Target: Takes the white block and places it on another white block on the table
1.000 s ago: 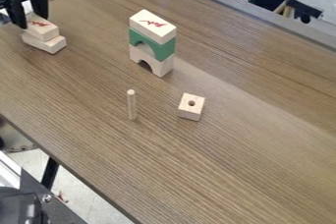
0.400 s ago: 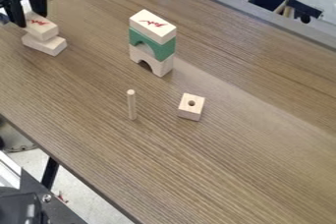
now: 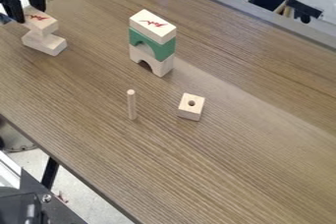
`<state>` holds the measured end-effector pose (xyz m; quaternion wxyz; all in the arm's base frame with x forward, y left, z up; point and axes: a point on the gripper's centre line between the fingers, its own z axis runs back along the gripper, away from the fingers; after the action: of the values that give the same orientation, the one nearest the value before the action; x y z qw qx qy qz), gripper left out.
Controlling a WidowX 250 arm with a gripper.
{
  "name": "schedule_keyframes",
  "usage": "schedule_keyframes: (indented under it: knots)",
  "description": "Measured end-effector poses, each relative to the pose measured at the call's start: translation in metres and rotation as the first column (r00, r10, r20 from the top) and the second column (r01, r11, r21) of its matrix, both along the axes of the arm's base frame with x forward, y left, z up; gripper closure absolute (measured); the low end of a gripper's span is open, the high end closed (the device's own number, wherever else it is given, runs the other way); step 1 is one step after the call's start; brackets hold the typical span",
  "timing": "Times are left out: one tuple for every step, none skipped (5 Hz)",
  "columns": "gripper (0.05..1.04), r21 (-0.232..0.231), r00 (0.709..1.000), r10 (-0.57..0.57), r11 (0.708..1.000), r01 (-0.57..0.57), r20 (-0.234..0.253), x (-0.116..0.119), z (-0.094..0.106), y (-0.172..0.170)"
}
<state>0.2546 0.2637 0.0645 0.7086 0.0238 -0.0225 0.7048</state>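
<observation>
At the upper left, the black gripper (image 3: 30,14) hangs down with its fingers on either side of the back part of a white block (image 3: 42,23) with red print. This block is held level over a second white block (image 3: 43,44) lying flat on the table. Their outlines overlap, and I cannot tell if the two touch. The lower block sticks out a little toward the front.
A tower stands at upper centre: a white arch (image 3: 154,65), a green arch (image 3: 160,49) and a white block (image 3: 153,25) on top. Nearer the middle of the table (image 3: 249,164) are an upright wooden peg (image 3: 132,105) and a block with a hole (image 3: 190,109).
The gripper and the printed block have moved slightly up and to the left, and more of the lower block's top shows. The tower, peg and holed block have stayed put.
</observation>
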Motion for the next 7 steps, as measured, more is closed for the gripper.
schedule_keyframes:
  knots:
    - [0.544, -0.012, 0.999, 0.037, 0.999, -0.037, -0.013, -0.006, -0.011, -0.006]
    - [0.544, 0.01, 0.995, 0.104, 0.995, -0.104, 0.009, -0.009, -0.009, -0.008]
    - [0.544, 0.02, 0.986, 0.161, 0.987, -0.162, 0.038, -0.009, -0.011, -0.011]
    - [0.49, 0.003, 0.978, 0.2, 0.98, -0.2, 0.063, -0.008, -0.012, -0.01]
    - [0.189, 0.007, 0.97, 0.235, 0.972, -0.236, 0.062, -0.01, -0.014, -0.01]
    - [0.077, 0.005, 0.968, 0.245, 0.969, -0.246, 0.061, -0.012, -0.017, -0.011]
    - [0.084, 0.022, 0.973, 0.215, 0.976, -0.218, 0.084, -0.012, 0.001, -0.012]
